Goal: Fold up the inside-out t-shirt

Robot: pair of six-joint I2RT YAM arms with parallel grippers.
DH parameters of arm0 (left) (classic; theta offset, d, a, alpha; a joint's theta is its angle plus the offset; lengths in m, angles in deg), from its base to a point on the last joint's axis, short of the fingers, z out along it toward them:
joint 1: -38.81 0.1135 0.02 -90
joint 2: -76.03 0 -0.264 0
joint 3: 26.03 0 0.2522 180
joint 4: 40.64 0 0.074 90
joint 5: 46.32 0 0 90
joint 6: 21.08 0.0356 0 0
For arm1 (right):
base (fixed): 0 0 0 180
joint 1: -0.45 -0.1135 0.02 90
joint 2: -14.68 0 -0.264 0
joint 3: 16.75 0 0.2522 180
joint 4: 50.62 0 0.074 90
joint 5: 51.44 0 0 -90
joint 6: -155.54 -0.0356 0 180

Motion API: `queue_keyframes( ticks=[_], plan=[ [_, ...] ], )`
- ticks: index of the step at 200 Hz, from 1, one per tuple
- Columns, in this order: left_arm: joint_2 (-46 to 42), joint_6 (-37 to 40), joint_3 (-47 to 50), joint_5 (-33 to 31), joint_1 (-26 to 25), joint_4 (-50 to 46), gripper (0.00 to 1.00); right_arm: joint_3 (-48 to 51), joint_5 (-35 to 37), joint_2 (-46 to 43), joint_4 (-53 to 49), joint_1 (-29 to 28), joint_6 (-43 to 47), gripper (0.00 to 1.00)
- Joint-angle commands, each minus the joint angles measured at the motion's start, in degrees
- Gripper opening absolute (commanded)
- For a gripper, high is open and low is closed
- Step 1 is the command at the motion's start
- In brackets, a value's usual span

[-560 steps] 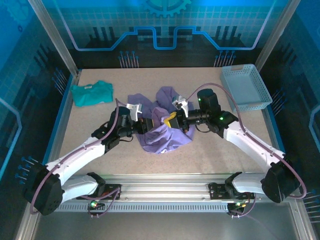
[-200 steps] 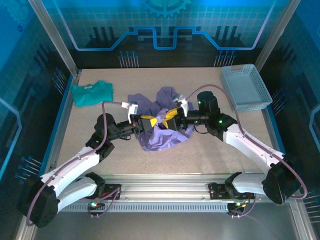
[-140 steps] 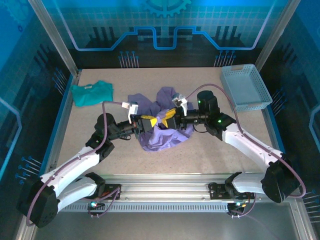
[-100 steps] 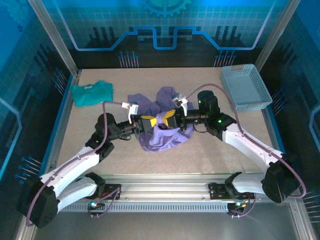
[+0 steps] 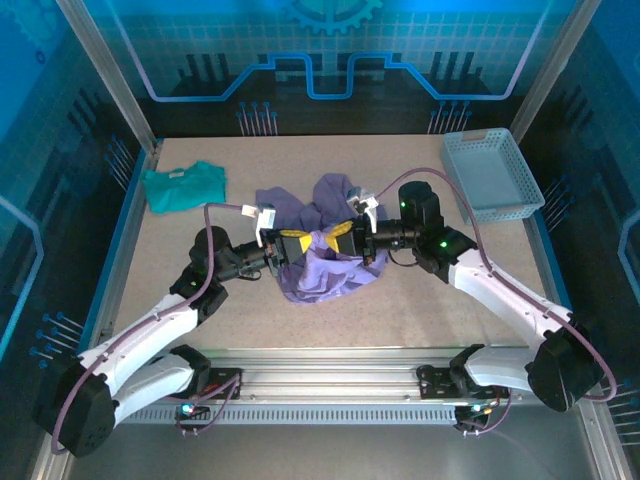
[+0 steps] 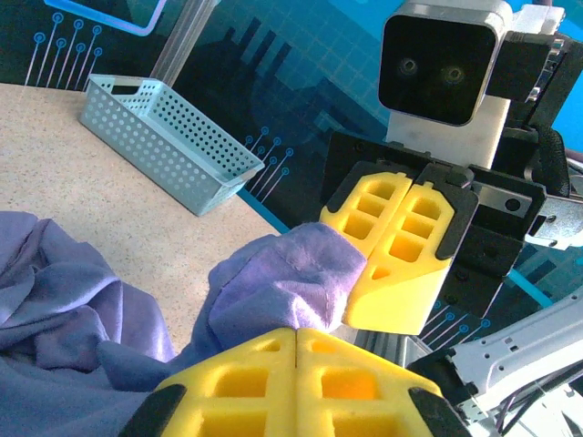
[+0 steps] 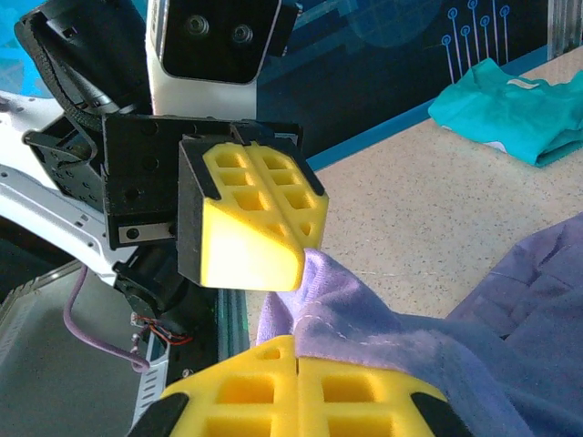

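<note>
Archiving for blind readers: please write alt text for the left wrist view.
Two yellow pincers, the left pincer below and the right pincer facing it, both pinch shut on one raised fold of a purple t-shirt. A blue basket stands on the speckled table behind.

Speckled beige tabletop (image 5: 160, 260), blue circuit-patterned walls (image 5: 420, 40), aluminium frame posts (image 5: 108, 75).
</note>
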Motion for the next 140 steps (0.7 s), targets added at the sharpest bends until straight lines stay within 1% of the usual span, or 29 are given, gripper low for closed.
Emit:
queue_keyframes(
  ticks=[1,15,36,62,77,92,104,125,140],
  plan=[
    [-1.2,1.7,-1.1,-0.7,0.3,0.4,0.00,-1.8,0.8,-0.8,-1.5,-0.1,0.0,0.04],
    [-1.3,1.8,-1.0,-0.8,0.3,0.3,0.00,-2.1,0.8,-0.4,-1.9,-0.1,-0.3,0.00],
    [-1.6,2.7,-0.9,-2.6,0.3,-1.2,0.00,-3.6,1.9,-0.7,-5.2,-0.1,0.7,0.00],
    [-2.5,5.9,-1.2,-8.0,0.2,-6.7,0.32,-8.5,3.6,-1.2,-13.2,0.3,1.4,0.00],
    [-3.4,7.1,-0.4,-8.7,0.0,-7.5,0.43,-11.6,4.2,-0.8,-16.4,0.2,-0.3,0.00],
    [-4.5,7.7,0.9,-7.9,-1.3,-6.5,0.49,-14.6,5.2,0.5,-19.4,0.1,-2.0,0.00],
    [-5.1,9.4,1.7,-8.0,-4.0,-6.3,0.52,-16.3,6.1,1.4,-21.3,0.1,-3.3,0.00],
    [-5.0,13.4,2.1,-10.3,-7.9,-7.6,0.57,-19.0,7.1,3.1,-24.1,0.0,-4.7,0.00],
    [-4.3,14.8,2.0,-11.7,-8.9,-8.0,0.58,-20.3,7.5,4.1,-25.2,-0.5,-5.0,0.00]
  ],
)
